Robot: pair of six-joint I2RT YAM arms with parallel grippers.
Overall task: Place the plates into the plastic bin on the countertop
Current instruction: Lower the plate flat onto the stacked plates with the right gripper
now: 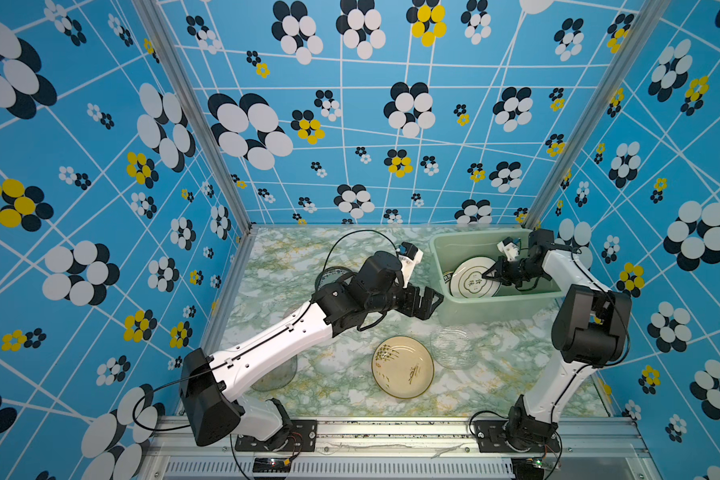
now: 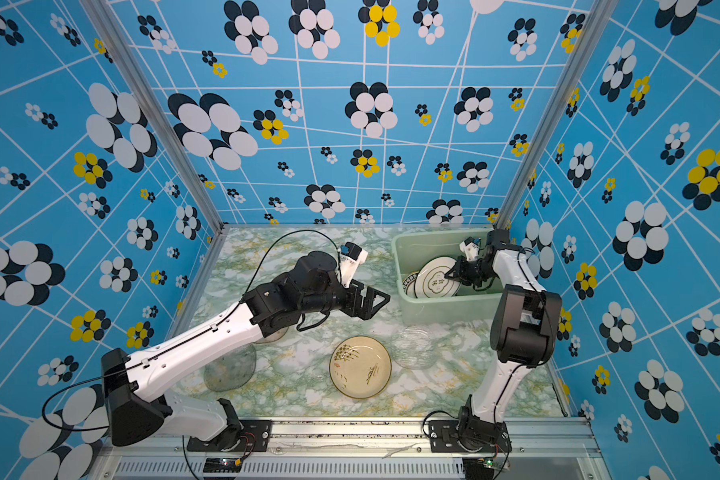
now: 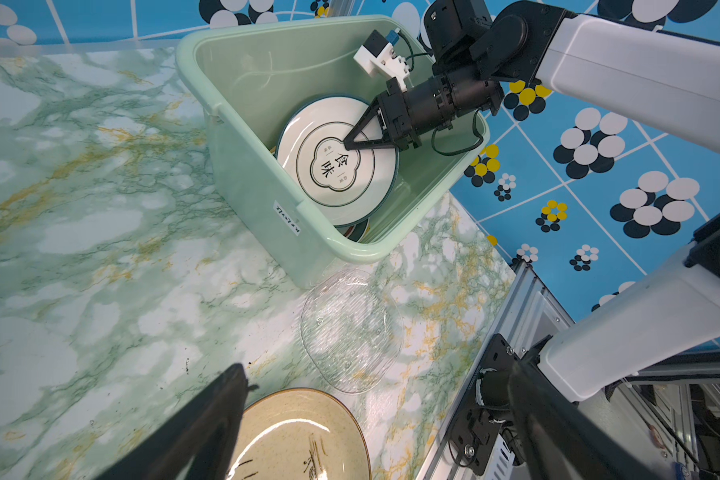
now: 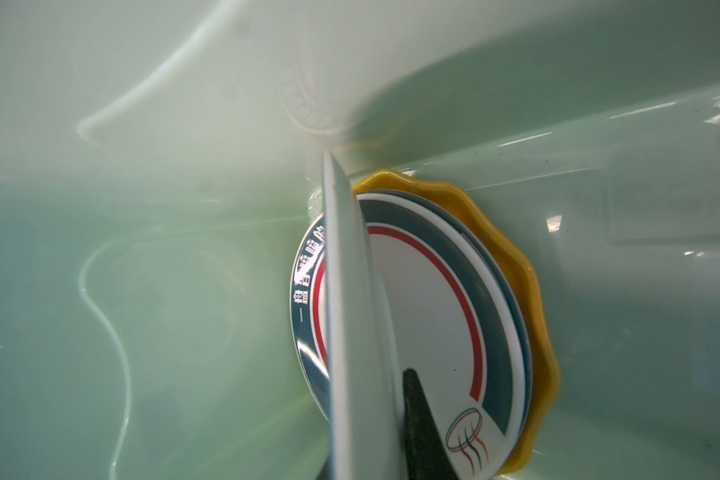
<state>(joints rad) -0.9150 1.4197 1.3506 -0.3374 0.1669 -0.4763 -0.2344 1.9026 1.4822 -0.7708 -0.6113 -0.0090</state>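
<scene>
Left wrist view: right hand (image 3: 347, 146) pinches a tilted white plate (image 3: 341, 187) (left hand (image 1: 435, 306) spread); released early, it could chip the stack (image 4: 433, 299).

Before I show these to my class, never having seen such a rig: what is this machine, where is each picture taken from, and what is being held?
Two white-and-black robot arms work at a marble countertop. Two pictures look down from overhead; the other two come from cameras on the wrists. The right hand is shut on a white lettered plate, tilted inside the green plastic bin above other plates. The left hand is open and empty. A beige plate and a clear glass plate lie outside the bin.
</scene>
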